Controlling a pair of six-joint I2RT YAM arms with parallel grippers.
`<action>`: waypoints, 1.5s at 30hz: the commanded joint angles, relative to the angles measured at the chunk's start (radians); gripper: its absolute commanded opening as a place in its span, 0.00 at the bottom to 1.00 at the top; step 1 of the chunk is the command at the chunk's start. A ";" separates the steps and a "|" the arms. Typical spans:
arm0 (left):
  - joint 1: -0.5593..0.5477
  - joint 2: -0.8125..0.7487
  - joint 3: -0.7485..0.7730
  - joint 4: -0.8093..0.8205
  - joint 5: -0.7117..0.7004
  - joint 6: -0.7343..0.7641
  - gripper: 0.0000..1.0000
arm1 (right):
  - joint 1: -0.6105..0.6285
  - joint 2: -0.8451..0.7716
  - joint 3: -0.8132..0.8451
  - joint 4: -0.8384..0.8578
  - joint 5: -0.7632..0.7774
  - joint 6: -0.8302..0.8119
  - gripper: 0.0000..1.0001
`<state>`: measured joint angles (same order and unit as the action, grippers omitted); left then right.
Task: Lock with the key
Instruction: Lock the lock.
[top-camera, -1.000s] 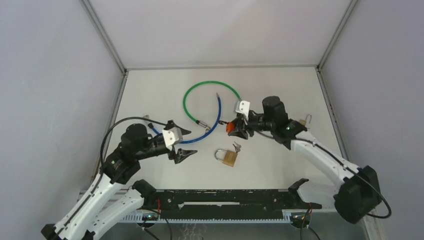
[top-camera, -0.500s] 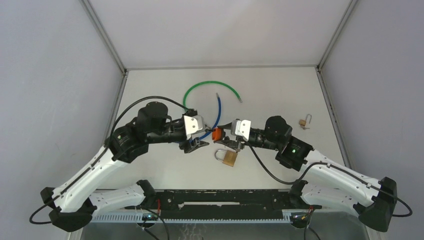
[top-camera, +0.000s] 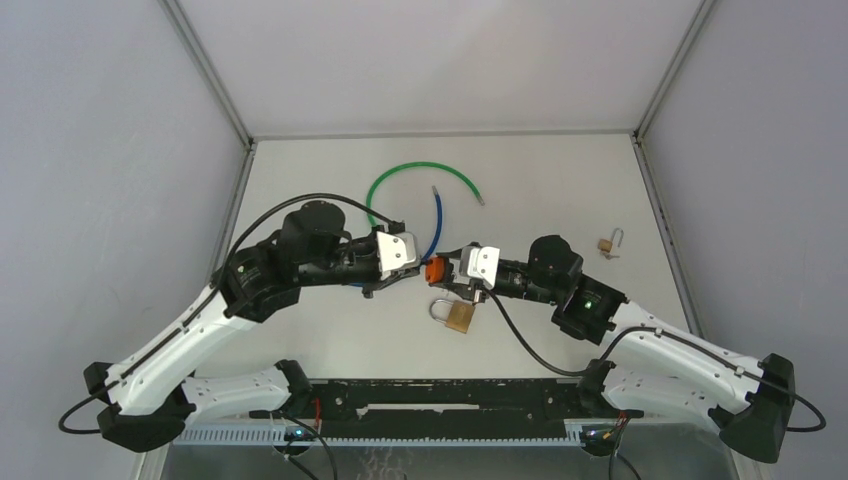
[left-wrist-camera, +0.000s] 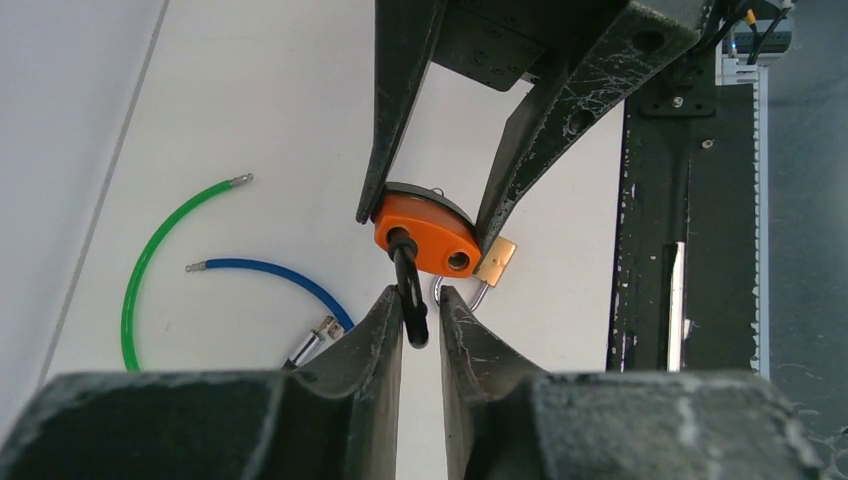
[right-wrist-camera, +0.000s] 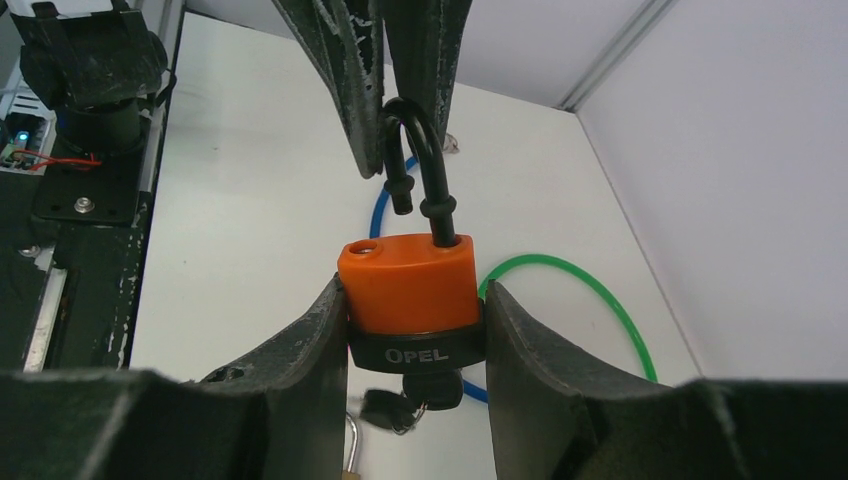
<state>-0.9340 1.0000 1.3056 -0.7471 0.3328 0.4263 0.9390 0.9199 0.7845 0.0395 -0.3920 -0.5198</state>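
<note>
Here the right claw (right-wrist-camera: 412, 300) clamps the orange padlock (right-wrist-camera: 408, 280) above the counter (top-camera: 560, 180). The left claw (left-wrist-camera: 418, 305) narrowly pinches its open black shackle (right-wrist-camera: 428, 140); pushed crooked, this may miss its hole (right-wrist-camera: 366, 247).

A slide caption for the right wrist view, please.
Right gripper holds the open orange padlock; left gripper pinches its shackle.

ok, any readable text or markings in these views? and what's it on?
"OPEL": white letters on the black base of the orange padlock, right wrist view.
On the brass padlock and the small brass padlock, any markings are too small to read in the top view.
No other text is legible in any view.
</note>
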 joint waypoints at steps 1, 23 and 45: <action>-0.030 0.018 0.053 -0.002 -0.037 -0.018 0.27 | 0.006 -0.035 0.012 0.073 0.036 -0.019 0.00; -0.047 -0.087 0.061 0.272 -0.086 -0.082 0.00 | -0.142 -0.200 -0.078 0.217 -0.067 0.289 0.99; -0.048 -0.178 -0.042 0.584 0.075 -0.542 0.00 | -0.099 -0.092 -0.120 0.873 -0.105 1.148 0.90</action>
<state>-0.9779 0.8337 1.2800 -0.2840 0.3782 -0.0650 0.8272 0.8082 0.5961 0.8566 -0.5285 0.6029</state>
